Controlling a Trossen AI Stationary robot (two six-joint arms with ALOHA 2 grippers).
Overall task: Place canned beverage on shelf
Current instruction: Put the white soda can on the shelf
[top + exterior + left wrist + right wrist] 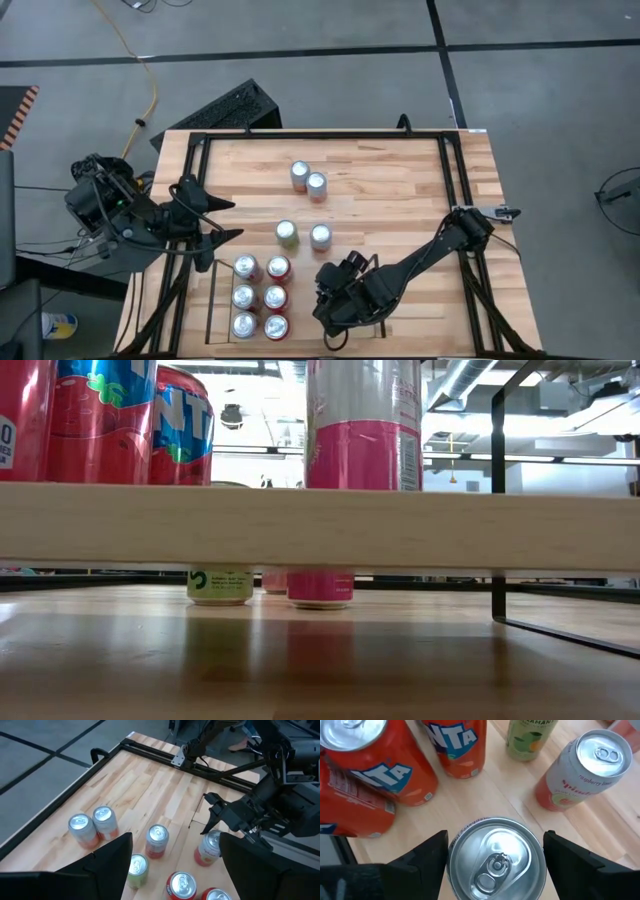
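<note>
My right gripper (pixel 330 305) is at the shelf's right side, near the table's near edge, shut on a pink-and-silver can (pixel 495 862). The can also shows in the left wrist view (pixel 207 849). The shelf (pixel 210 300) is a low bay with black rails and a wood plank floor (pixel 320 525). Several red and pink cans (pixel 260 297) stand on it in two rows. My left gripper (pixel 228 221) is open and empty at the table's left side, above the shelf's far left corner. My right gripper has the can between its two fingers (pixel 427 857), one on each side of the can's upper wall just below the rim (pixel 451 851). The fingers come from above, pointing down. The can is upright, and its base stands on the shelf plank (pixel 360 485).
Loose cans stand on the tabletop beyond the shelf: a green one (pixel 287 234), a pink one (pixel 320 237) and a pair farther back (pixel 307 180). A black metal frame (pixel 450 160) runs around the tabletop. A black box lies off the far left corner.
</note>
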